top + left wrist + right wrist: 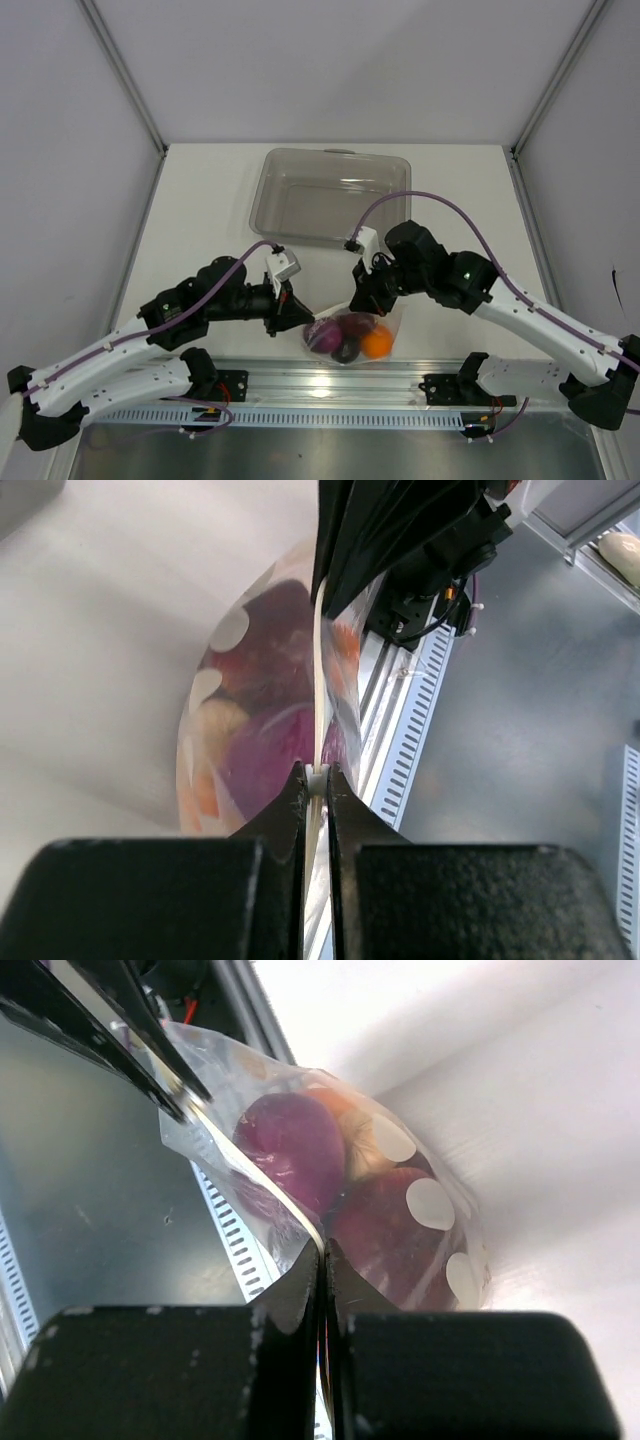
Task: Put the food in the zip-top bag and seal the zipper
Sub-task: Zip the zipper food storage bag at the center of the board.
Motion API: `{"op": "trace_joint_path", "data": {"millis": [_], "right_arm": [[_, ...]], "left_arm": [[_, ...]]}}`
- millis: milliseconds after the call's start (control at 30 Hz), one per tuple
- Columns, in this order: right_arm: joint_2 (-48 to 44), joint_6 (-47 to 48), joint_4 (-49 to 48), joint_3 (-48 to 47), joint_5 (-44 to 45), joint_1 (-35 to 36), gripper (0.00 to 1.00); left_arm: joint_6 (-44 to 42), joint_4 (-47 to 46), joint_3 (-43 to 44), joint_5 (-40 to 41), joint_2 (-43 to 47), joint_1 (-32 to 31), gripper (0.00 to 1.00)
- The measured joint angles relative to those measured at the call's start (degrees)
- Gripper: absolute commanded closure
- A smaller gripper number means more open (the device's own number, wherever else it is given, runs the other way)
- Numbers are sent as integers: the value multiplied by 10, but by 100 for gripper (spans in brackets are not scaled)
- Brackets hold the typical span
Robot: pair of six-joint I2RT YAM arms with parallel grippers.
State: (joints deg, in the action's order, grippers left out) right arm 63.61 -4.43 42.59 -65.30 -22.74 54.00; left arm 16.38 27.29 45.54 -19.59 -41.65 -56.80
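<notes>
Left gripper (316,780) is pinching the zipper (318,680), and right gripper (322,1250) is pinching the same strip farther along. The zipper is running left to right between them at lower centre of the top view. The bag (352,335) is bulging toward the bottom edge with food (376,343) inside, at the desk's (200,200) near edge.

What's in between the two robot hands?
The clear zip-top bag of toy food hangs between the left gripper and right gripper, both pinching its top edge. The top view shows it best.
</notes>
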Motion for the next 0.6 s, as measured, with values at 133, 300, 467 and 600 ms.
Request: {"op": "trace_joint_path", "data": {"millis": [133,300,467,600], "right_arm": [[-30,-10,3,15,30,-4,100],[-69,-21,5,37,54,-7,100],[-93,-31,13,56,73,-11,100],[-104,-40,15,62,76,-12,100]], "left_arm": [[0,22,0,19,20,2,99],[1,47,0,47,41,2,99],[5,78,0,83,56,2,99],[11,90,3,107,65,2,99]]}}
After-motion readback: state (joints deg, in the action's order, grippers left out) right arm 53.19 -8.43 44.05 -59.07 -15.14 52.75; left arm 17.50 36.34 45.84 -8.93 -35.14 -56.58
